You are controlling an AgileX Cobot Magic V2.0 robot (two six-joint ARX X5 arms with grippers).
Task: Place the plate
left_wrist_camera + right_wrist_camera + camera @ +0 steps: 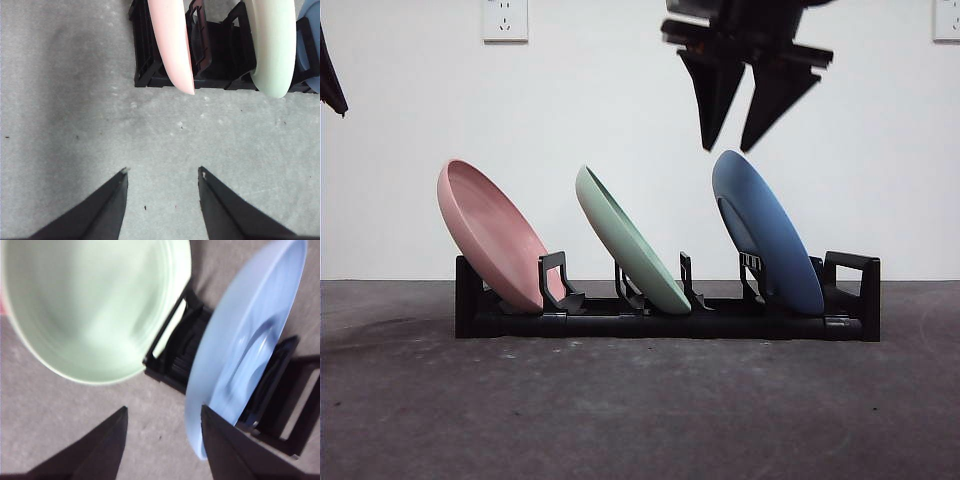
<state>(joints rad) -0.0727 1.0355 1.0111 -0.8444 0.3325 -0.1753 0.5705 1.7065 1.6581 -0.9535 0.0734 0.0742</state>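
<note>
A black dish rack [660,322] holds three tilted plates: a pink plate [492,232] at the left end, a green plate [632,242] in the middle and a blue plate [767,230] at the right end. My right gripper [732,146] hangs open and empty just above the blue plate's top rim, not touching it. In the right wrist view the blue plate [250,340] and the green plate [90,305] fill the frame beyond the open right gripper [162,410]. My left gripper [162,172] is open over bare table, short of the pink plate [172,45].
The rack [220,55] stands on a dark grey table [620,410] before a white wall. A dark arm tip [330,75] shows at the front view's upper left edge. Two wall sockets [505,18] sit high on the wall.
</note>
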